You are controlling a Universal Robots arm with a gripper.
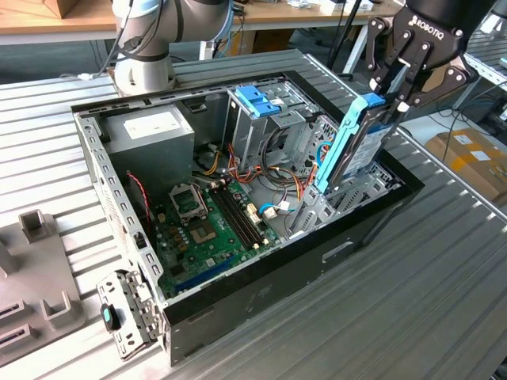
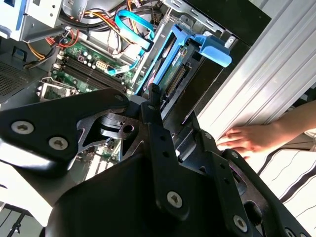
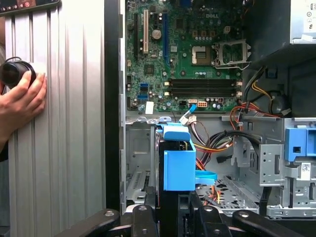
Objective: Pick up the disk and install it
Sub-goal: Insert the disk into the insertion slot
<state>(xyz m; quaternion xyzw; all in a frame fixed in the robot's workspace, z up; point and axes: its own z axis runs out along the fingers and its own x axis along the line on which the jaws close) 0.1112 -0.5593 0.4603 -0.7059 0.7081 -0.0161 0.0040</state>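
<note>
1. A ribbed metal table [image 1: 444, 261] carries everything.
2. An open black computer case [image 1: 261, 293] lies on its side on it, insides facing up.
3. A motherboard [image 1: 206, 229] covers the case floor, beside a grey power-supply box [image 1: 150, 134].
4. The gripper [image 1: 392, 101] hangs over the case's end at the exterior view's right, its fingers clamped on the disk's upper end.
5. The disk [image 1: 352, 154] stands tilted, blue rail outward, its lower end down in the metal bay.
6. A person's hand [image 2: 249, 140] rests on the table beside the case.
</note>
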